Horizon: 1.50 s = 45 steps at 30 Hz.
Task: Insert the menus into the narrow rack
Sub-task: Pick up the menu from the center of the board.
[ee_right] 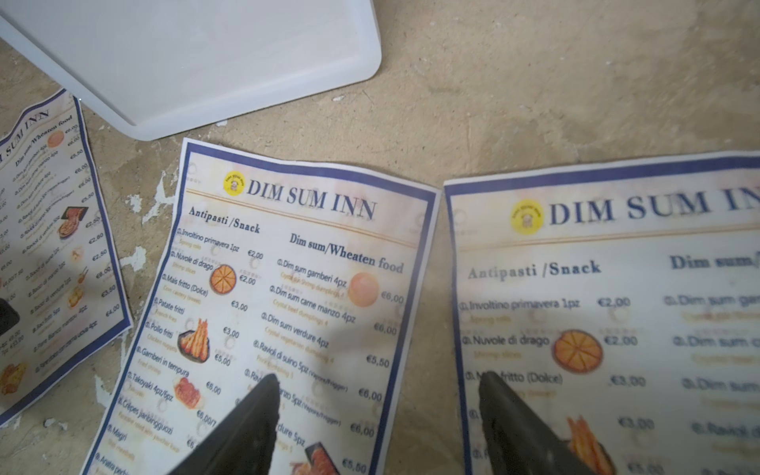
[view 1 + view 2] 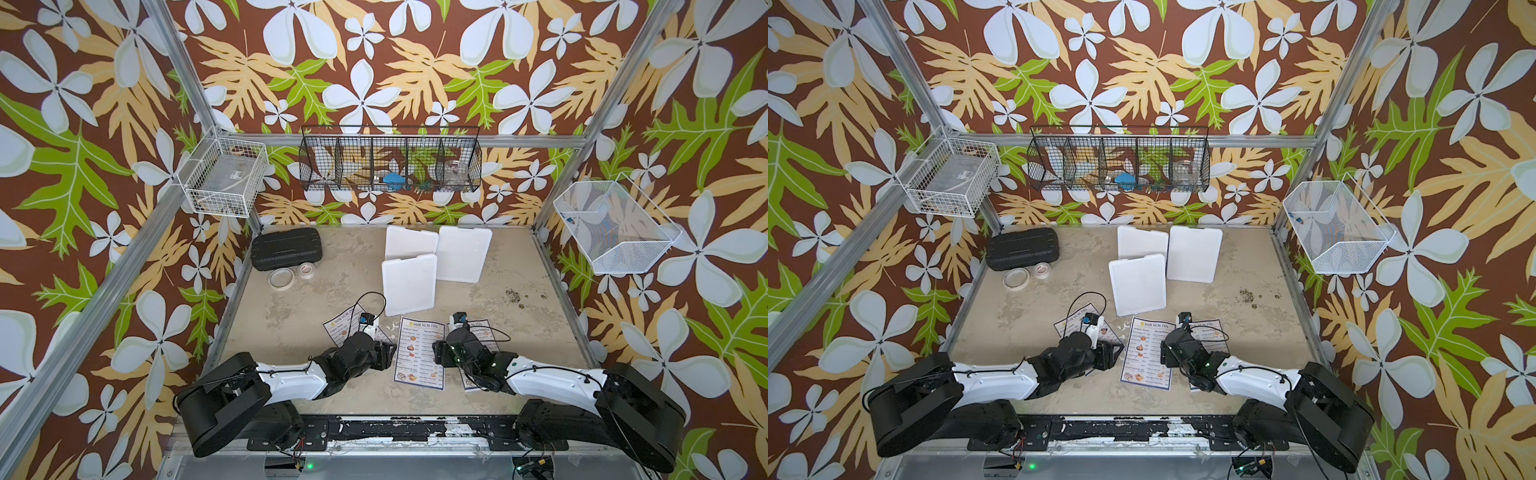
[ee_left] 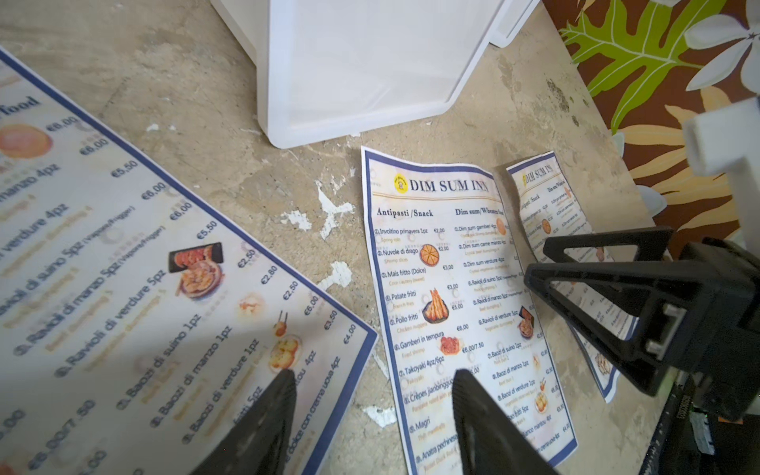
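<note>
Three menus headed "DIM SUM INN" lie flat near the table's front: a left menu [image 2: 338,326] [image 3: 123,246], a middle menu [image 2: 419,353] [image 3: 444,267] [image 1: 308,267] and a right menu [image 2: 484,328] [image 1: 617,267]. My left gripper [image 2: 388,353] [image 3: 374,382] hovers open over the gap between the left and middle menus, holding nothing. The right gripper [image 2: 437,353] [image 1: 378,382] is open too, straddling the gap between the middle and right menus. The narrow rack [image 2: 390,160], black wire with several compartments, hangs on the back wall.
Three plain white panels [image 2: 409,284] stand behind the menus. A black case [image 2: 284,247] and two tape rolls [image 2: 281,277] lie at the back left. White wire baskets hang on the left wall [image 2: 224,176] and right wall [image 2: 615,226].
</note>
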Each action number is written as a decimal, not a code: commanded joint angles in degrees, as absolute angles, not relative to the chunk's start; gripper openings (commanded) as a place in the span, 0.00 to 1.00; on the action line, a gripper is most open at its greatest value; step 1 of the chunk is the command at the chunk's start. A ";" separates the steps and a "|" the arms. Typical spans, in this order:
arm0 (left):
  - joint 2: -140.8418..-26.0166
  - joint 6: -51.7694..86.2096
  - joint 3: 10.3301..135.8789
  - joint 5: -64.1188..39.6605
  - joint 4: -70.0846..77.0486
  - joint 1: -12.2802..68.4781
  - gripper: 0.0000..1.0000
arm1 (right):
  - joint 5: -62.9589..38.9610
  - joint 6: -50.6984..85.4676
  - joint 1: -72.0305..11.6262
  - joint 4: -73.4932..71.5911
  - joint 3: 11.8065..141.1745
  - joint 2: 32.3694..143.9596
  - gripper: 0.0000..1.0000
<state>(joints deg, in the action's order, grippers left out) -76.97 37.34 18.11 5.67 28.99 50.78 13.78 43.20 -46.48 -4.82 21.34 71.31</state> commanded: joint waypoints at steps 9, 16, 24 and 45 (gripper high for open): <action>-79.33 37.45 18.59 5.27 31.73 51.33 0.63 | 15.28 43.68 -46.51 -5.47 20.21 69.85 0.79; -81.32 37.57 19.37 5.11 31.90 51.38 0.62 | 16.78 44.19 -46.49 -5.01 19.34 68.86 0.82; -85.02 37.46 21.13 4.44 32.50 51.58 0.60 | 15.93 44.11 -46.49 -6.83 19.59 71.59 0.82; -93.28 37.23 25.09 3.66 33.75 52.09 0.54 | 11.33 43.33 -46.61 -10.65 21.03 77.58 0.70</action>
<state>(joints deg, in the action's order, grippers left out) -92.51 37.30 24.86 4.25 36.86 51.96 15.25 43.03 -46.48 -11.79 21.04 76.53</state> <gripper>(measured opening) 0.544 0.701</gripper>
